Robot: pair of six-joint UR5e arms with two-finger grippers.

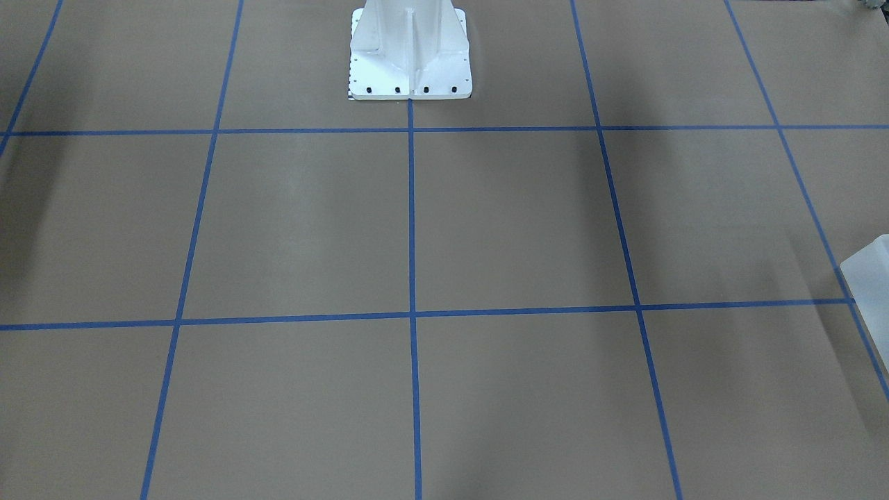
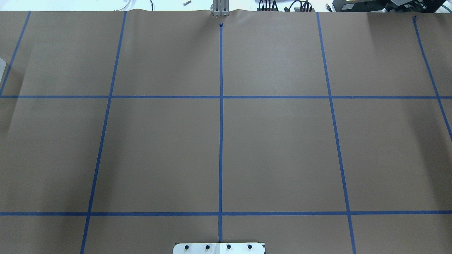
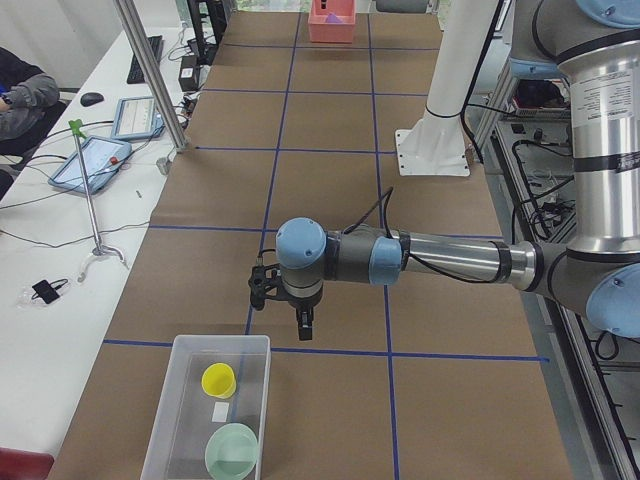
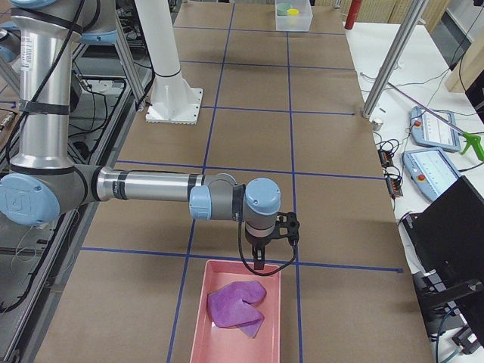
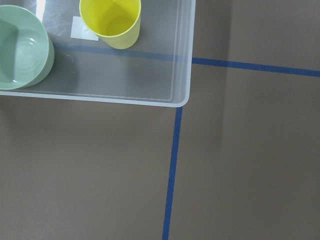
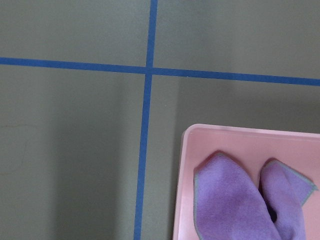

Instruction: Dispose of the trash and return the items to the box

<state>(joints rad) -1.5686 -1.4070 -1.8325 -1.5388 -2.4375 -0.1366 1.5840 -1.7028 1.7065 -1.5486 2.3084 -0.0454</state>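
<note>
The translucent white box (image 3: 178,400) stands at the table's end on my left. In it are the pale mint-green bowl (image 3: 232,452) and a yellow cup (image 3: 219,380), both upright. The left wrist view shows the box's corner (image 5: 150,85), the bowl (image 5: 22,52) and the cup (image 5: 111,20). A box corner shows in the front view (image 1: 869,278). My left gripper (image 3: 301,327) hangs just beyond the box's far edge; I cannot tell if it is open or shut. My right gripper (image 4: 260,258) hangs over the pink tray's near end; I cannot tell its state either.
A pink tray (image 4: 198,325) at my right end holds a crumpled purple cloth (image 4: 237,306), also in the right wrist view (image 6: 230,200). The white robot base (image 1: 410,55) stands at mid-table. A side bench with tablets (image 3: 95,160) and a metal post (image 3: 150,75) borders the table.
</note>
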